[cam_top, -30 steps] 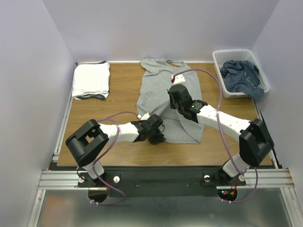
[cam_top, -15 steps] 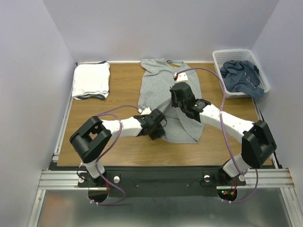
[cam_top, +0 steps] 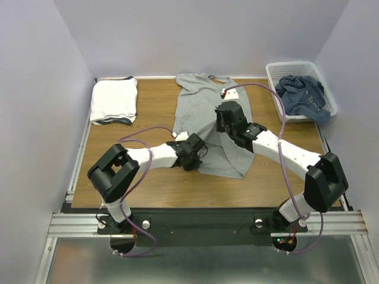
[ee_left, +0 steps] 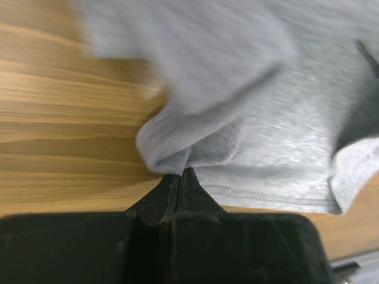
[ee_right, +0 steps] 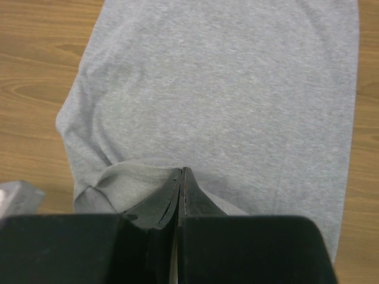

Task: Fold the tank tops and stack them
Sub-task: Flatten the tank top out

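As each clamps grey top (cam_top: 200,109), left tool (ee_left: 180,176), right tool (ee_right: 180,174), shut

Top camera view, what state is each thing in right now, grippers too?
grey top: spread flat, near hem raised off the table.
left gripper: shut on the grey top's hem.
right gripper: shut on the grey top.
white top: folded.
blue clothes: crumpled in the basket.

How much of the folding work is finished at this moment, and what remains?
Done: a folded white stack lies at far left. In hand: left pincer and right pincer both pinch the grey tank top. Left: finishing this fold, stacking it, then the blue garment in the basket.
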Controlling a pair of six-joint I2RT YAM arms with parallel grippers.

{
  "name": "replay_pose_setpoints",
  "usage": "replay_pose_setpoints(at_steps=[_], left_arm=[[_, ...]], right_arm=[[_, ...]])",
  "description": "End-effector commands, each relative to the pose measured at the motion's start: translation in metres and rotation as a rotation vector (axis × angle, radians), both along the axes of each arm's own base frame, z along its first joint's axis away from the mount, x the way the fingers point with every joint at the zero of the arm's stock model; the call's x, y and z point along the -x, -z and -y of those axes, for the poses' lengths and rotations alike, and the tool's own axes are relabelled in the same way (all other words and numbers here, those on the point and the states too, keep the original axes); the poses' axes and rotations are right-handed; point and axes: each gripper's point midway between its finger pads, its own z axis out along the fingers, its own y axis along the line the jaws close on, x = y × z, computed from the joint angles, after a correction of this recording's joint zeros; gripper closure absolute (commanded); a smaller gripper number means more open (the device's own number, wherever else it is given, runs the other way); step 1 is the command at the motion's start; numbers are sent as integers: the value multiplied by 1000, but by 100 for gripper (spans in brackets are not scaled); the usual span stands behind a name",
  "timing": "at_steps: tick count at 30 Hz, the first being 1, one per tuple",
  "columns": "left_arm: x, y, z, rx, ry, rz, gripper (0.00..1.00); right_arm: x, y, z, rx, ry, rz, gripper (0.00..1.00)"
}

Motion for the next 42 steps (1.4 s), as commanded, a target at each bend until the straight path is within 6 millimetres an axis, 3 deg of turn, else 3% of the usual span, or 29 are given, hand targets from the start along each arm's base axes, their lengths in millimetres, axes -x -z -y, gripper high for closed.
replay_pose_setpoints(at_steps=[1, 2, 3, 4, 6, 7, 8, 9, 10, 11, 12, 13, 15, 16, 18, 19, 20, 22, 23, 26, 29, 30, 34, 38, 42], left_arm=[[-11, -21, -56, -150, -12, 83, 100], [-17, -41, -61, -124, -21, 131, 100], [-24, -47, -76, -130, -48, 142, 100], [-30, -68, -85, -109, -35, 195, 100], [-41, -90, -101, -92, -40, 253, 100], [-56, -106, -118, -94, -81, 294, 100], [-61, -131, -128, -104, -71, 371, 100], [-68, -146, -139, -117, -87, 410, 100], [-78, -177, -149, -106, -120, 478, 100], [-82, -190, -156, -115, -133, 509, 100], [-85, -202, -163, -137, -122, 538, 100], [-91, -227, -166, -124, -135, 588, 100], [-98, -256, -184, -129, -175, 653, 100], [-103, -283, -190, -110, -203, 706, 100], [-112, -314, -209, -89, -255, 766, 100], [-115, -344, -215, -70, -271, 826, 100], [-120, -356, -225, -66, -295, 846, 100], [-123, -385, -235, -53, -318, 898, 100], [-124, -413, -241, -37, -339, 949, 100], [-125, -465, -257, 25, -381, 1056, 100], [-126, -511, -264, 80, -393, 1151, 100], [-125, -523, -264, 97, -394, 1173, 100], [-121, -584, -259, 168, -372, 1302, 100], [-107, -621, -259, 227, -380, 1410, 100], [-95, -648, -260, 270, -384, 1496, 100]], right_arm=[[-18, -52, 28, -77, 129, 124, 100], [-22, -67, 35, -99, 160, 150, 100], [-25, -79, 50, -98, 210, 170, 100], [-27, -90, 57, -101, 234, 190, 99], [-32, -127, 73, -119, 290, 259, 100], [-33, -139, 82, -123, 316, 283, 100], [-32, -169, 89, -150, 335, 339, 100], [-32, -182, 96, -154, 362, 366, 99], [-32, -197, 103, -164, 381, 394, 100], [-31, -210, 106, -163, 386, 418, 100], [-29, -236, 112, -185, 404, 465, 100], [-28, -248, 116, -187, 413, 488, 100], [-25, -271, 121, -173, 425, 529, 100], [-21, -293, 125, -193, 432, 568, 100], [-14, -317, 131, -199, 436, 611, 100], [-11, -326, 133, -201, 436, 627, 100], [-4, -347, 140, -213, 450, 667, 100], [4, -368, 147, -226, 462, 706, 100], [9, -378, 151, -231, 471, 724, 100], [33, -427, 167, -262, 490, 820, 100], [43, -451, 174, -255, 493, 869, 100], [52, -466, 179, -277, 497, 901, 100], [69, -495, 187, -305, 490, 980, 99], [81, -515, 194, -317, 491, 1041, 99], [82, -519, 195, -312, 500, 1059, 99]])
